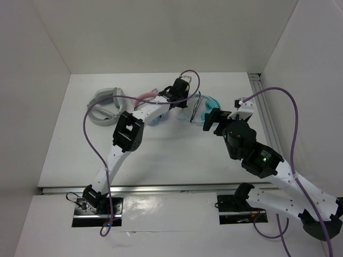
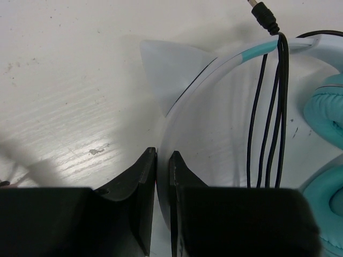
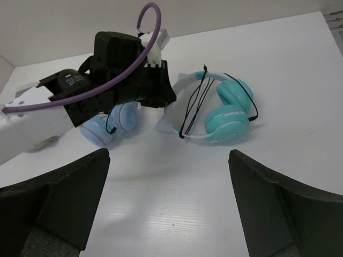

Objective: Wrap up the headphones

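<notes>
The headphones point(image 3: 225, 110) lie on the table with teal cups point(image 2: 328, 115), a pale headband point(image 2: 214, 64) with a cat-ear point point(image 2: 171, 69), and a thin black cable point(image 2: 268, 134) looped several times over the band. The cable's plug point(image 2: 262, 16) is loose. The headphones also show in the top view point(image 1: 208, 103). My left gripper point(image 2: 162, 155) is shut on the headband near the cat ear; it also shows in the right wrist view point(image 3: 163, 101) and the top view point(image 1: 187, 101). My right gripper point(image 3: 169, 160) is wide open and empty, hovering in front of the headphones, and shows in the top view point(image 1: 208, 122).
A pink-banded pair with light blue cups point(image 3: 115, 120) lies under my left arm, just left of the teal pair. A bulky grey-white pair point(image 1: 106, 104) lies at the back left. White walls close in three sides; a rail point(image 1: 265, 107) runs along the right edge.
</notes>
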`<state>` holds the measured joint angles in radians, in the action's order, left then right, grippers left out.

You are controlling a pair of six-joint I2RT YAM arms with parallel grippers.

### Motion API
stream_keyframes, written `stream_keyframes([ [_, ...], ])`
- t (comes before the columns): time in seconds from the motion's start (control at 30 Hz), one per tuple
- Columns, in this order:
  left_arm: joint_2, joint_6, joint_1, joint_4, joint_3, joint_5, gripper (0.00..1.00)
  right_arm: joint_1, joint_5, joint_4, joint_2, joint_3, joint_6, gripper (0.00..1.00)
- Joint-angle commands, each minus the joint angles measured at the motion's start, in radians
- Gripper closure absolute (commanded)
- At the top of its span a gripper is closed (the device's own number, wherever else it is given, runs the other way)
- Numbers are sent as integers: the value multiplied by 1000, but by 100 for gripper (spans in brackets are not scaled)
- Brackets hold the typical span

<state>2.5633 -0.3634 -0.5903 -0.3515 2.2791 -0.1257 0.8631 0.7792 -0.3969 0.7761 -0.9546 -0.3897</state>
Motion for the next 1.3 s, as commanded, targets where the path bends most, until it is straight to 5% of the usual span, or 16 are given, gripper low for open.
stream_keyframes([
  [0.0, 11, -23, 1, 109, 69, 31, 100, -4, -11, 32, -8, 5, -12, 1],
  [0.43, 40, -66, 32, 131, 105, 29, 94, -4, -32, 21, 11, 14, -3, 1],
  [0.57, 31, -75, 32, 144, 94, 14, 73, -4, -54, 21, 32, 5, -3, 1],
  [0.7, 18, -54, 32, 157, 94, 26, 64, -4, -64, 12, 22, 5, -3, 1],
  [0.73, 18, -54, 32, 170, 82, 37, 50, -4, -64, 12, 22, 5, -3, 1],
  [0.83, -26, -54, 32, 183, 53, 47, 45, -4, -64, 1, 12, -4, -3, 1],
  [0.97, -100, -65, 32, 183, 11, 52, 0, -4, -75, -10, 3, -13, -3, 1],
  [1.1, -253, -54, -3, 178, -108, 2, 0, -4, -84, -28, -6, -33, -3, 1],
  [1.27, -626, -88, -54, 71, -327, -118, 0, -4, -101, -114, 9, -130, 57, 1],
])
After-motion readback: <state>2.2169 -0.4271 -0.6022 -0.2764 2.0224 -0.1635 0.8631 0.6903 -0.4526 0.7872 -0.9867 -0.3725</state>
